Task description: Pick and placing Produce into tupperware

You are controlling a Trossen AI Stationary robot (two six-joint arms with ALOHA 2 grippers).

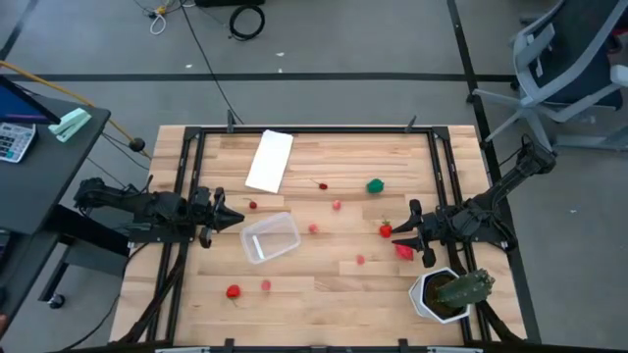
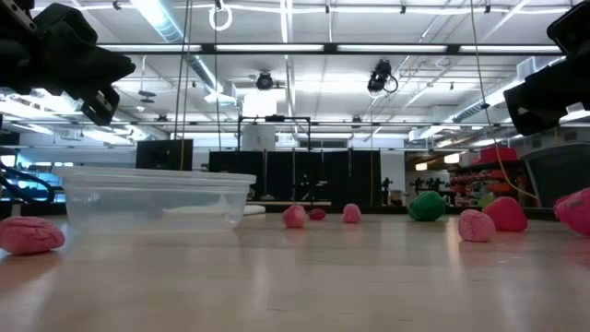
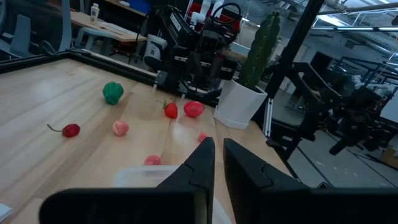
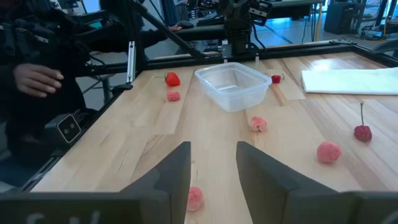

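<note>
Overhead frame: wooden table [image 1: 324, 284] fills the centre. Clear tupperware [image 1: 270, 237] sits left of centre, tilted slightly, nothing inside it.

Left gripper [image 1: 235, 219] comes in from the left edge at mid height, tips just beside the tupperware's upper-left corner, not touching. In its wrist frame the two fingers [image 3: 202, 163] stand almost together with only a thin gap and nothing between them: nearly clenched, empty.

Right gripper [image 1: 406, 233] comes in from the right at mid height. In its wrist frame the fingers [image 4: 177, 168] stand apart with a small pink piece on the table showing between them: released, empty.

Produce is scattered loose on the table, none in the box:
- round green piece [image 1: 375, 185], upper right of centre
- red strawberry [image 1: 386, 229], just left of the right gripper's tips
- larger red piece [image 1: 403, 251], just below the right gripper's tips
- cherry with stem [image 1: 323, 184], above centre
- small pink pieces near centre [image 1: 337, 205], [image 1: 313, 228], [image 1: 360, 260]
- small red piece [image 1: 253, 205], above the tupperware
- red piece [image 1: 234, 291] and a pink one [image 1: 266, 285], lower left

Flat white panel [image 1: 269, 160] lies at upper centre-left. Cactus in a white pot [image 1: 446, 291] stands at lower right, below the right arm.
</note>
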